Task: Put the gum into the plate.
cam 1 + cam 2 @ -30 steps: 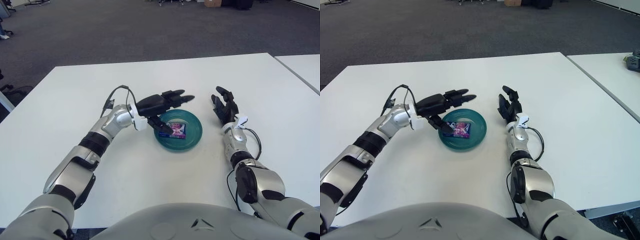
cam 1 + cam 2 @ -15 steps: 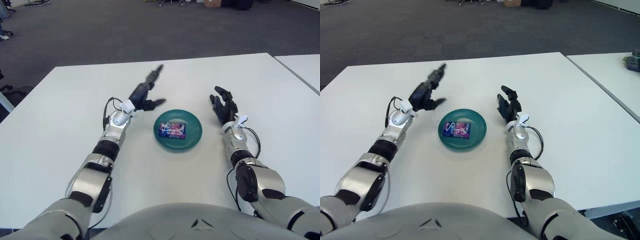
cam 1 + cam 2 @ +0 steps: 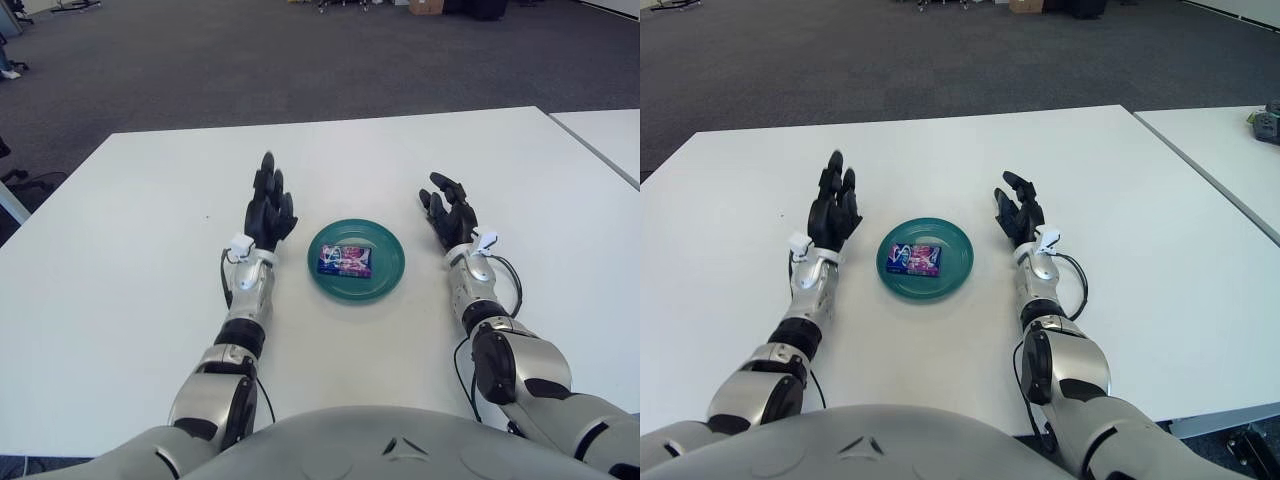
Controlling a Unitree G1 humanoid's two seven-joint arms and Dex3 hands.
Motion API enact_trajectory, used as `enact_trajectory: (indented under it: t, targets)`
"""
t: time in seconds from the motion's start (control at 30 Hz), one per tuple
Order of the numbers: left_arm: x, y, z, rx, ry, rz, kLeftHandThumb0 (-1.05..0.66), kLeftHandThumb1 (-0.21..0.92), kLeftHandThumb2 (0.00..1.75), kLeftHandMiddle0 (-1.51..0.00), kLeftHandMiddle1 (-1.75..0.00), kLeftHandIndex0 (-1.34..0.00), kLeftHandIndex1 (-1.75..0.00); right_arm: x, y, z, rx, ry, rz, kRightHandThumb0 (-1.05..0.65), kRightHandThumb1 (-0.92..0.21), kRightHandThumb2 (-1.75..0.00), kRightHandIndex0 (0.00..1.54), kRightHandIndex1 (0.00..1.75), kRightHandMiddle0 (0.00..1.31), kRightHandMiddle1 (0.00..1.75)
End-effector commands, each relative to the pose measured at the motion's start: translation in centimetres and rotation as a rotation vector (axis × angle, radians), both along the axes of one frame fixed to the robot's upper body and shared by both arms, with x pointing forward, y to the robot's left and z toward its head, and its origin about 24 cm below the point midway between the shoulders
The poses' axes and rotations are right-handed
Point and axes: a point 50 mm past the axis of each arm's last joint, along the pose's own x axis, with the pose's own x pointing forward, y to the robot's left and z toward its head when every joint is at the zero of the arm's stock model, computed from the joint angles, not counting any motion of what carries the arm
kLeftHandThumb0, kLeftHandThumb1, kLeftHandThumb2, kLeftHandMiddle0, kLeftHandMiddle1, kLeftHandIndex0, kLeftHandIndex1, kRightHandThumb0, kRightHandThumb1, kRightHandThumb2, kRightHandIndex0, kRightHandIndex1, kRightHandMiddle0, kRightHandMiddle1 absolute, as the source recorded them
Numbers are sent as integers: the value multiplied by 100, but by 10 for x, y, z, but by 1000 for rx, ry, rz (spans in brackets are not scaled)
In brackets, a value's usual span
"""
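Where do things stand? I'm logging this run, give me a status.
Left hand open, left of the plate. Right hand open, right of it. Gum lies in the plate. Nothing in the way.

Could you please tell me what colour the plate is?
The plate is teal green, clearest in the left eye view.

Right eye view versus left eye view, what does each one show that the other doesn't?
Only the right eye view shows a small dark object on the neighbouring table at the far right edge, and a stretch of floor beyond that table's near corner. Only the left eye view shows chair bases at its left edge. Both share the white table, the teal plate with the gum lying in it, the left hand open left of the plate, and the right hand open to its right.
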Motion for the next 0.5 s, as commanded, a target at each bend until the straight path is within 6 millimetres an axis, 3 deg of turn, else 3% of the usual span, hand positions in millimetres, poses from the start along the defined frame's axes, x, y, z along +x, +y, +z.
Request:
enact_trajectory:
  t: [0.0,0.07,0.13,0.23,0.3,0.43,0.47]
  targets:
    - [-5,13,-13,-12,92,170,-102,92,94,-6,-3,-6,-3,-36,8,-41,-5,181,48,-57,-92,-62,29,1,0,68]
    - [-10,15,-21,8,128,224,-101,92,95,-10,-2,-5,-11,-37,10,-39,-37,160,63,-59,-92,-64,26,0,0,64]
    - [-14,16,-25,26,145,257,-97,92,96,-16,-1,-2,-35,-38,11,-38,-58,144,72,-62,-92,-67,23,0,0,58]
    - [-28,15,-31,86,138,279,-94,92,96,-21,-2,-1,-54,-41,16,-36,-106,97,89,-65,-92,-70,19,0,0,51]
    - [-43,14,-38,180,132,280,-90,92,94,-26,-2,0,-70,-46,22,-35,-143,51,111,-72,-92,-74,12,0,0,38]
    - [-54,10,-41,318,118,245,-89,92,93,-29,-2,0,-76,-55,30,-34,-179,-3,144,-82,-92,-78,5,0,0,20]
    - [-56,9,-41,347,115,230,-91,92,93,-26,-2,0,-70,-57,32,-33,-185,-15,153,-86,-92,-79,3,0,0,13]
